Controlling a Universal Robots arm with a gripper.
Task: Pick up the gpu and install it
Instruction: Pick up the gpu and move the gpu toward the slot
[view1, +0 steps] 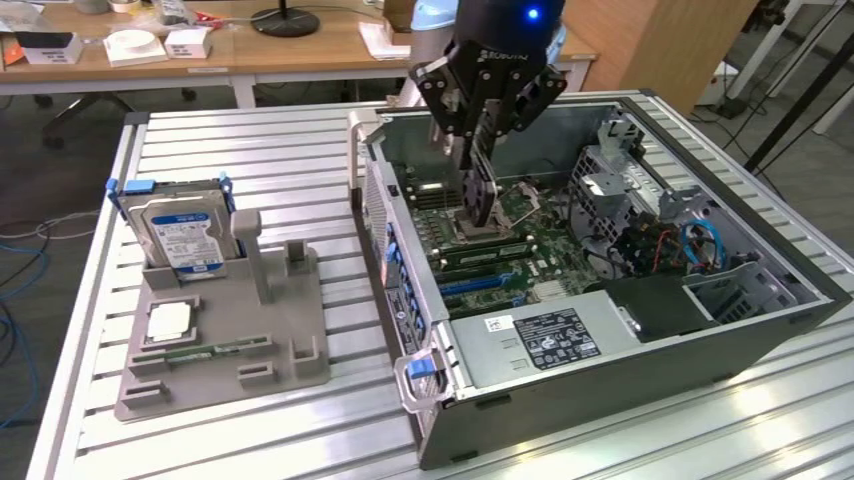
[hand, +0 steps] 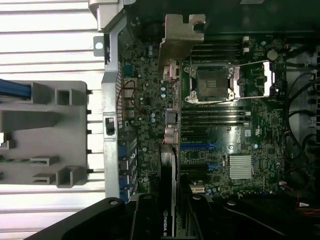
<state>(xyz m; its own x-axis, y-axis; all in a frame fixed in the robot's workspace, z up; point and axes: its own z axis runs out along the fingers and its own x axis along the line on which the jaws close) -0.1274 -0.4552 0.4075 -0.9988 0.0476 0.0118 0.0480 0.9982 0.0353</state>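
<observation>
I hold the gpu (view1: 482, 193), a thin dark card, on edge and hanging down over the motherboard (view1: 527, 255) inside the open computer case (view1: 747, 330). My gripper (view1: 477, 140) is shut on the card's upper edge. In the wrist view the gpu (hand: 169, 165) runs edge-on away from my gripper (hand: 170, 215), and its silver bracket (hand: 181, 35) reaches toward the case's rear wall. The card's lower edge is still well above the board.
A grey holder (view1: 220, 330) on the slatted table at the exterior view's left carries a hard drive (view1: 180, 232), a CPU chip (view1: 168, 320) and a memory stick (view1: 214, 351). Inside the case are a power supply (view1: 561, 335), a drive cage (view1: 621, 180) and cables (view1: 694, 245).
</observation>
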